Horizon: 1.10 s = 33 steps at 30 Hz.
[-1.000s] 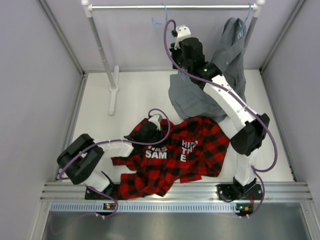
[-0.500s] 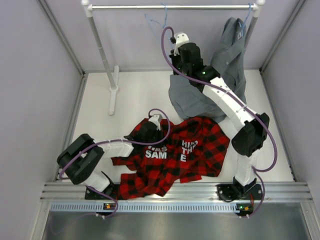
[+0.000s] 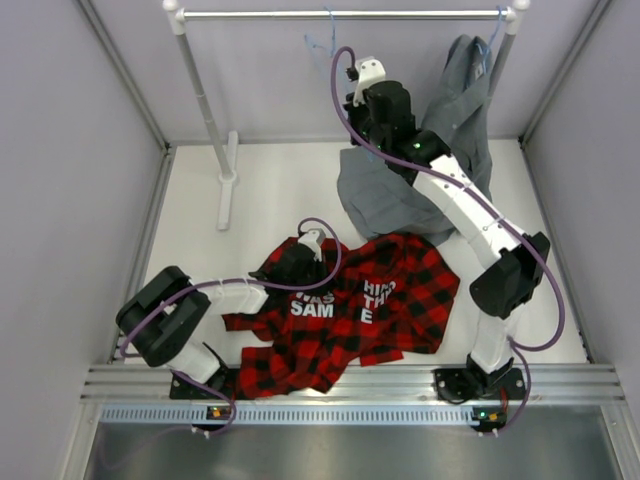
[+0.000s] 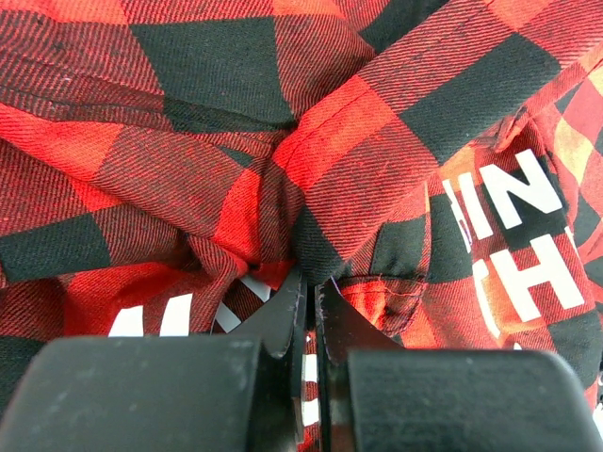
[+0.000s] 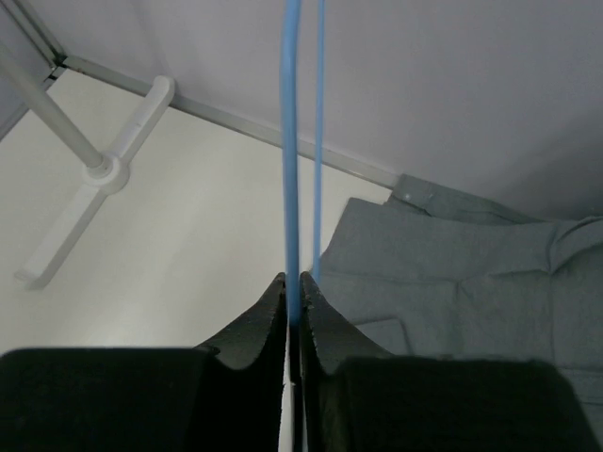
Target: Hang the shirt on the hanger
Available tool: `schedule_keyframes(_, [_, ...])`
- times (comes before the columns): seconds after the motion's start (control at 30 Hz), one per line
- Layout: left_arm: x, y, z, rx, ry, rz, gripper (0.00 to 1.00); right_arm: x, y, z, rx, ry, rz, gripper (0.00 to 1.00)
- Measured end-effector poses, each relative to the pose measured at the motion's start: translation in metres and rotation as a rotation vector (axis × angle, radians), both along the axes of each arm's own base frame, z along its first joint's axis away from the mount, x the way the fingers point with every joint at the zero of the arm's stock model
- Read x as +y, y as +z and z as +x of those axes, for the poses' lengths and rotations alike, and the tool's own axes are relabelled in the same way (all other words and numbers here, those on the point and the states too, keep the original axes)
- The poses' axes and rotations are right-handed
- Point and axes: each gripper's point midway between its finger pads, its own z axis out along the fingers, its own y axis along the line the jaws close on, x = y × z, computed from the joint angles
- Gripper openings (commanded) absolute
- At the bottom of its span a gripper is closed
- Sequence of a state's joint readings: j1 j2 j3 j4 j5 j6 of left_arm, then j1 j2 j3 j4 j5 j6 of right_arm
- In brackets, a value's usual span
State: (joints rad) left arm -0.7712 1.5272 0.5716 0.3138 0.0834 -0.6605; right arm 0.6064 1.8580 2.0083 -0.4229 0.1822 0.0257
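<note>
The right gripper is pinched on one thin wire of the hanger, high near the rail; such a wire may twist or slip. The left gripper is closed on a bunched fold of the shirt, which lies on the table well apart, so lifting could raise several layers
</note>
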Motion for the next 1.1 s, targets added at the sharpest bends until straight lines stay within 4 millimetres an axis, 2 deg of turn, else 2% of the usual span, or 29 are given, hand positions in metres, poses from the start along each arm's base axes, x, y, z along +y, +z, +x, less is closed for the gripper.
schedule_keyframes(0.07, [0.0, -0.001, 0.0, 0.003, -0.002, 0.001, 0.0, 0.0, 0.001, 0.0, -0.001, 0.0, 0.0, 0.0])
schedule_keyframes(0.57, [0.0, -0.002, -0.001, 0.007, 0.002, 0.001, 0.0, -0.002, 0.003, -0.003, -0.021, 0.008, -0.008, 0.0])
schedule_keyframes(0.67, [0.0, -0.001, -0.001, 0.009, 0.004, -0.002, 0.0, -0.005, 0.01, -0.004, -0.051, 0.014, -0.017, 0.0])
schedule_keyframes(0.8, [-0.001, -0.001, 0.0, 0.01, 0.005, -0.004, 0.0, -0.005, 0.031, -0.003, -0.116, 0.016, 0.007, 0.0])
schedule_keyframes(1.1, [-0.001, -0.001, 0.0, 0.01, 0.005, -0.004, 0.0, -0.002, 0.053, -0.002, -0.171, 0.026, 0.043, 0.0])
